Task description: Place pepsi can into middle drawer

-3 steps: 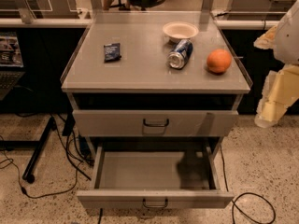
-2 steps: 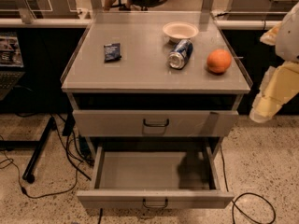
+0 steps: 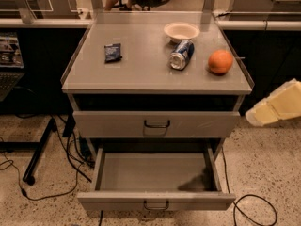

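The pepsi can (image 3: 181,54) lies on its side on the cabinet top (image 3: 141,72), between a white bowl and an orange. The middle drawer (image 3: 156,201) is the lower of the two fronts. It is pulled out, and its grey inside holds nothing. The drawer front above it (image 3: 156,124) is closed. My gripper (image 3: 276,106) shows as a cream-coloured shape at the right edge. It is level with the upper drawer front, off to the right of the cabinet and well below the can. It holds nothing that I can see.
A white bowl (image 3: 181,31) sits just behind the can and an orange (image 3: 220,61) to its right. A small dark blue snack packet (image 3: 113,52) lies at the left of the top. Cables (image 3: 254,211) and a stand foot (image 3: 37,157) lie on the floor.
The cream arm and gripper at the right edge have tilted. The part that was higher up has left the view. The can, the drawers and the other objects have not moved.
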Controlling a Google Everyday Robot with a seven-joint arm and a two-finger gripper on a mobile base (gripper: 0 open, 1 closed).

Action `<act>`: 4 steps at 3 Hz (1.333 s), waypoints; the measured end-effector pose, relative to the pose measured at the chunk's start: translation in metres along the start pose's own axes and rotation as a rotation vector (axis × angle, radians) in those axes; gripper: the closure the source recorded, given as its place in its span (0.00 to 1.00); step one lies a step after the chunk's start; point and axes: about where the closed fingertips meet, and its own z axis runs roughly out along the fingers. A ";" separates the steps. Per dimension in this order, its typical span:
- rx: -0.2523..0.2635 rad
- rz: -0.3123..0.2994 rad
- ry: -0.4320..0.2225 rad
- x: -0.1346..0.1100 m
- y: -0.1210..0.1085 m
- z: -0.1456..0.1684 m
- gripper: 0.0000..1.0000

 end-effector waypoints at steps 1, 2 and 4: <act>0.049 0.087 -0.071 -0.016 -0.011 -0.005 0.00; 0.049 0.085 -0.072 -0.017 -0.011 -0.005 0.00; -0.011 0.271 -0.032 -0.048 -0.025 0.034 0.00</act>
